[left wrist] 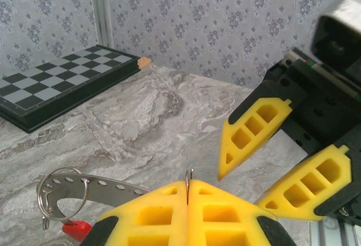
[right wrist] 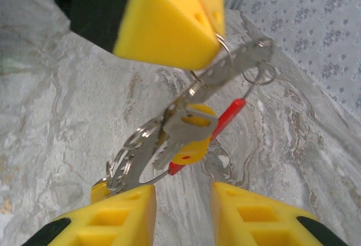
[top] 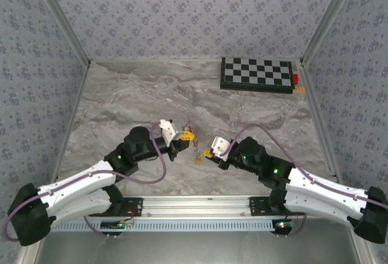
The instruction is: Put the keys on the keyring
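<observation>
Yellow left end effector (left wrist: pixel 187 192) clamped on keyring (right wrist: pixel 228 113); right end effector (right wrist: pixel 183 195) apart; yellow-headed key (right wrist: pixel 194 147) seemingly threaded.

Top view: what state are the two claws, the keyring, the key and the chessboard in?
left gripper: shut, pinching the keyring's wire.
right gripper: open, fingers apart.
keyring: hanging from the left gripper.
yellow-headed key: dangling beside the keyring.
chessboard: lying flat, far from both grippers.

A lab test booth: floral-papered panel walls (top: pixel 182 16) around a marble-patterned table (top: pixel 121 94) with an aluminium rail (top: pixel 194 204).
</observation>
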`<action>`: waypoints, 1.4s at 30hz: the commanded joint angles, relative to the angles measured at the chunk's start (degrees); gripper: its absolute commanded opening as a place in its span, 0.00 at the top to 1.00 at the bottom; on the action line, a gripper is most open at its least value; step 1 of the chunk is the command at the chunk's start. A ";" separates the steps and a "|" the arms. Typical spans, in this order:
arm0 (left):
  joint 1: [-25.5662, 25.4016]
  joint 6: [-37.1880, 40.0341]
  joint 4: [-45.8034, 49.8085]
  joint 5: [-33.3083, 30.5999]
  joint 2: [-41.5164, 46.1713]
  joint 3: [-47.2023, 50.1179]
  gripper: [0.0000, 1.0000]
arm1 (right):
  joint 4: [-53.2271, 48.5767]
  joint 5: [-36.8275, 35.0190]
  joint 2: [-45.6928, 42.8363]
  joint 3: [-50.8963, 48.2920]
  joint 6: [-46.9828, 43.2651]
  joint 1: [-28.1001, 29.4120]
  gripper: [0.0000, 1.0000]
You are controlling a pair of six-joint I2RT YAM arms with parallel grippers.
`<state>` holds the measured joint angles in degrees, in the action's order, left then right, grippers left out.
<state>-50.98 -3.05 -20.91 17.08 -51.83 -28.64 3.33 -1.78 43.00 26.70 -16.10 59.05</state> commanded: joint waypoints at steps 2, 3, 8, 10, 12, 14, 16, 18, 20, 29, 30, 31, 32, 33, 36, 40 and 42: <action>1.10 -1.67 -5.07 -0.47 0.01 0.00 1.00 | 6.00 -2.39 -1.60 -1.71 10.91 -1.80 0.68; 1.56 -2.18 -5.86 -0.32 -0.26 0.21 1.00 | 5.02 -2.39 -1.53 -1.17 12.65 -2.44 0.67; 4.52 -6.20 -10.32 2.55 -2.56 0.45 1.00 | 6.54 -0.91 -1.69 -0.93 18.13 -5.75 0.65; 5.54 -7.85 -11.68 4.63 -3.94 0.05 1.00 | 9.11 0.96 -1.57 -1.37 20.20 -7.40 0.64; 6.22 -9.50 -12.35 7.43 -5.43 -0.98 1.00 | 10.73 4.91 -1.01 -1.22 22.68 -9.90 0.64; 6.66 -11.01 -13.60 9.60 -6.38 -1.54 1.00 | 12.19 9.52 -0.03 -0.78 26.08 -13.02 0.64; 7.05 -11.94 -14.29 10.84 -6.87 -1.99 1.00 | 13.76 14.20 1.09 -0.12 29.69 -16.39 0.64; 7.75 -13.19 -14.91 11.99 -7.01 -2.35 1.00 | 15.73 18.52 2.14 0.27 33.20 -19.37 0.63; 8.38 -14.80 -16.40 12.34 -7.02 -2.39 1.00 | 18.96 22.37 3.48 0.30 35.79 -22.23 0.63; 9.43 -19.76 -18.47 15.52 -8.97 -5.14 1.00 | 34.63 33.55 12.18 1.09 41.82 -24.78 0.67; 9.43 -19.95 -18.38 15.67 -9.15 -5.27 1.00 | 35.74 33.88 13.05 1.26 42.17 -24.56 0.68; 9.49 -20.13 -18.39 15.65 -9.25 -5.28 1.00 | 36.63 34.54 13.83 1.50 42.34 -24.29 0.68; 9.45 -20.16 -18.32 15.61 -9.25 -5.28 1.00 | 37.19 35.14 14.49 1.80 42.31 -24.05 0.69; 9.45 -20.24 -18.22 15.68 -9.25 -5.29 1.00 | 37.57 35.78 15.27 2.13 42.25 -23.81 0.69; 9.41 -20.42 -18.15 15.61 -9.34 -5.28 1.00 | 38.80 36.19 16.77 2.61 41.86 -23.05 0.69; 9.35 -20.51 -18.06 15.57 -9.56 -5.17 1.00 | 40.08 36.04 17.64 3.07 41.69 -22.85 0.71; 9.32 -20.59 -18.03 15.63 -9.60 -5.14 1.00 | 39.91 36.05 17.84 3.53 41.21 -22.86 0.71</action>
<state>-41.74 -22.68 -36.16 31.16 -61.32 -31.99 40.16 33.08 60.55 27.94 25.06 35.94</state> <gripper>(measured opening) 0.045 0.294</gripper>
